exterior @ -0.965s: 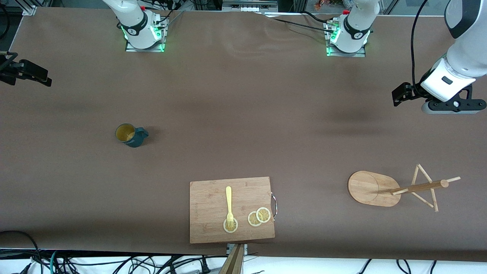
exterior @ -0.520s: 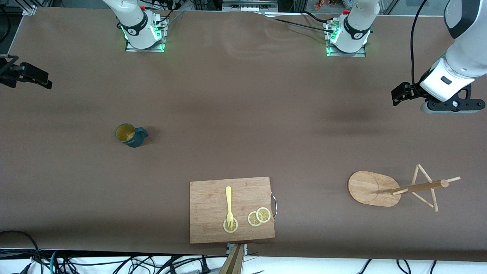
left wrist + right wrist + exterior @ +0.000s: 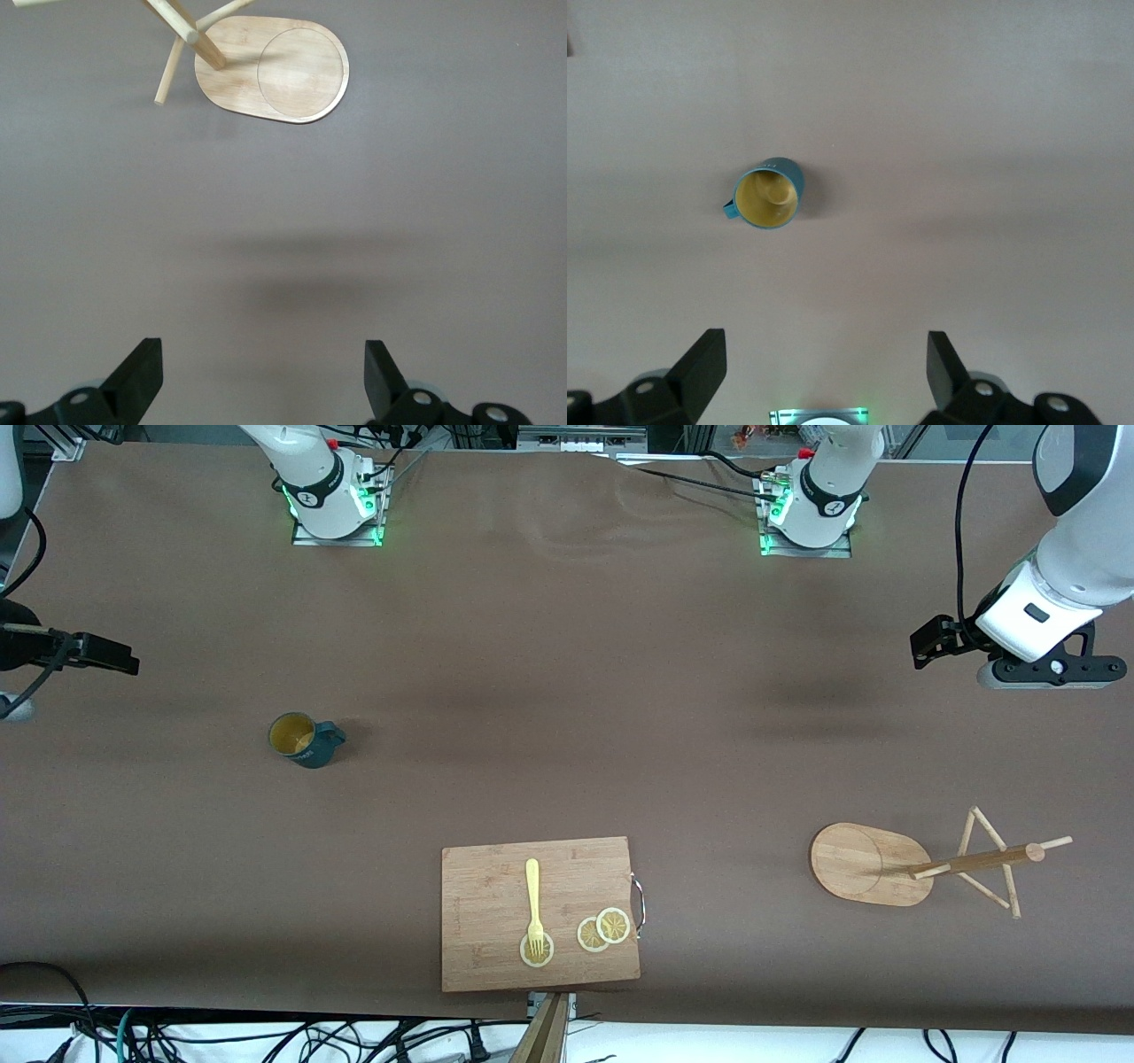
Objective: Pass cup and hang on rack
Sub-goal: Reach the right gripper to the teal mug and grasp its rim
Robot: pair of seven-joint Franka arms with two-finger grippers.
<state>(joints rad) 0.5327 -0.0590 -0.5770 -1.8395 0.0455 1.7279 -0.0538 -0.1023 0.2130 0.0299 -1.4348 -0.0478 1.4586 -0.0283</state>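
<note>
The cup (image 3: 304, 740), dark teal with a yellow inside, stands upright on the table toward the right arm's end, also seen in the right wrist view (image 3: 769, 194). My right gripper (image 3: 827, 376) hangs open and empty over bare table at that end, apart from the cup. The rack (image 3: 921, 864), a bamboo mug tree on an oval base (image 3: 283, 71), stands toward the left arm's end, nearer the front camera. Over bare table at that end, my left gripper (image 3: 263, 381) is open and holds nothing. Its hand (image 3: 1054, 669) shows high in the front view.
A wooden cutting board (image 3: 492, 886) with a metal handle lies at the front edge of the table. It carries a yellow fork (image 3: 533, 899) and lemon slices (image 3: 604, 930). The arm bases (image 3: 335, 500) (image 3: 811, 509) stand along the table's back edge.
The right arm's hand has shifted toward the cup's row of the table. The left arm has barely moved. The cup and rack are where they were.
</note>
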